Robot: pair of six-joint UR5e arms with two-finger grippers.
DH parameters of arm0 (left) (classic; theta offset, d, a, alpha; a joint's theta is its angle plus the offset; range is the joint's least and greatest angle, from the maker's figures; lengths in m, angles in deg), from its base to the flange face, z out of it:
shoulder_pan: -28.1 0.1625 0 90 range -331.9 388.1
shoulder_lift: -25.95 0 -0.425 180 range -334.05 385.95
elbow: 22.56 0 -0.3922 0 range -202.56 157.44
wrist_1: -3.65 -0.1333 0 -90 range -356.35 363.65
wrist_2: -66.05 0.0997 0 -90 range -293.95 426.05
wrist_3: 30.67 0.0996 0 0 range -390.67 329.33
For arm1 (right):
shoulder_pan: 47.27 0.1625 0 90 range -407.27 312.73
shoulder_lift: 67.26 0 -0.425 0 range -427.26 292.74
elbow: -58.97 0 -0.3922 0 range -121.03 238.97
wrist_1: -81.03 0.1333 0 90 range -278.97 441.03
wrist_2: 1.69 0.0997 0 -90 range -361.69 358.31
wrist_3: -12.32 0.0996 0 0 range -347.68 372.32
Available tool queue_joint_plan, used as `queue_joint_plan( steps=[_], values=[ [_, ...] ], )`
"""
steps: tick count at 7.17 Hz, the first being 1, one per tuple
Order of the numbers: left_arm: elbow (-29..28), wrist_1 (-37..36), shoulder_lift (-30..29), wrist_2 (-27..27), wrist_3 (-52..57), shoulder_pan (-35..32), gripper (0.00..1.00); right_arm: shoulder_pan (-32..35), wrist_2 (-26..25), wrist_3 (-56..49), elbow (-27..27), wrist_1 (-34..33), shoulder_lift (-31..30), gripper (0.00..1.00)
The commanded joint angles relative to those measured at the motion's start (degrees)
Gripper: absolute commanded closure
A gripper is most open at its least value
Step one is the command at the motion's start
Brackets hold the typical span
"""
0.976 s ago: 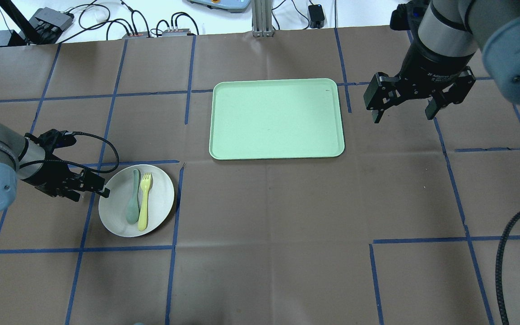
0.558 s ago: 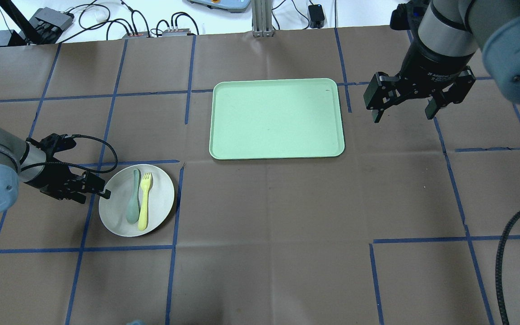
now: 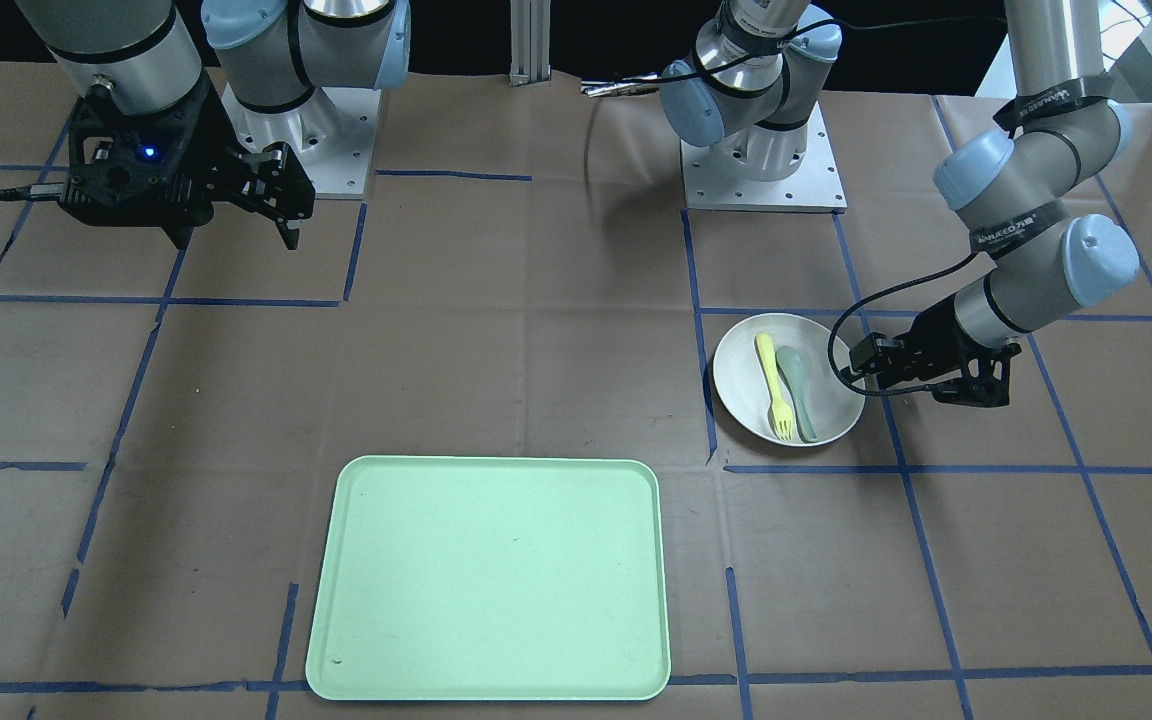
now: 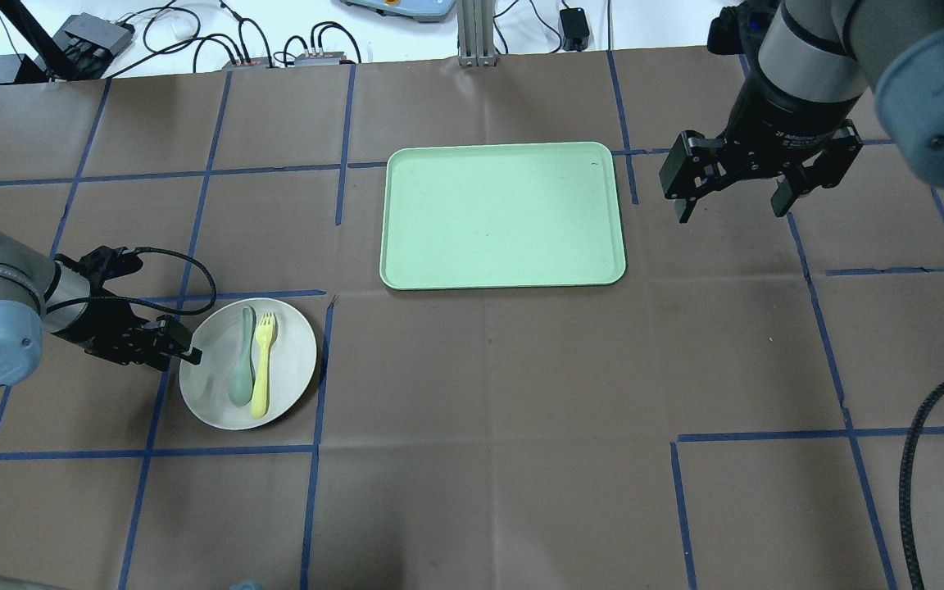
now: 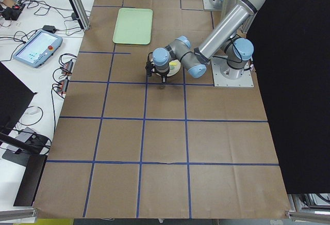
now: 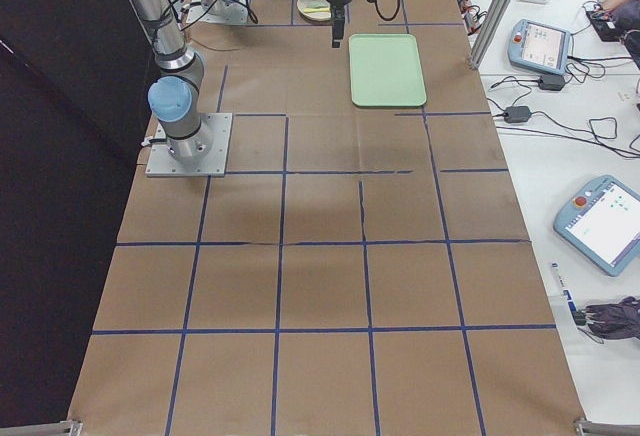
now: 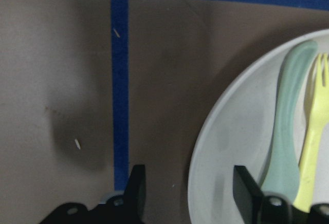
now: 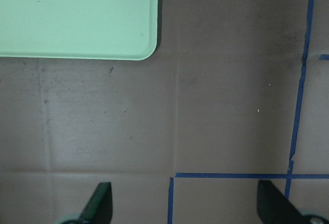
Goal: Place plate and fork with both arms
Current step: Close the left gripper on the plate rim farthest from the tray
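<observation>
Brown paper counter (image 4: pixel 480 410) with a blue tape grid. Plate (image 4: pixel 296 360) on robot's left side, fork (image 4: pixel 261 369) and spoon (image 4: pixel 241 369) side by side in it. Left hand (image 4: pixel 187 351) partly spread, fingers straddling plate rim. Right hand (image 4: pixel 730 211) wide, hovering beside green tray (image 4: pixel 505 217).

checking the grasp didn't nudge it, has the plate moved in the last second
No. In the overhead view the plate sits just as close to the blue tape line on its right as before.
</observation>
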Motion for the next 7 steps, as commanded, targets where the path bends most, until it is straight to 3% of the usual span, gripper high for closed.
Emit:
queue_joint_plan(
  steps=[1, 3, 5, 7],
  values=[
    [0.0, 0.1, -0.1, -0.1, -0.2, -0.1, 0.46, 0.0, 0.1, 0.0, 0.0, 0.0, 0.0, 0.00],
    [0.0, 0.1, -0.2, -0.2, -0.2, -0.1, 0.59, -0.1, 0.1, 0.0, 0.0, 0.0, 0.0, 0.00],
    [-0.3, 0.0, -0.7, -0.2, -0.4, -0.2, 0.59, 0.0, 0.1, 0.1, 0.0, 0.0, 0.0, 0.00],
    [0.0, 0.0, -0.6, -0.9, -0.8, -0.5, 0.68, 0.0, 0.1, 0.1, 0.0, 0.0, 0.0, 0.00]
  ],
)
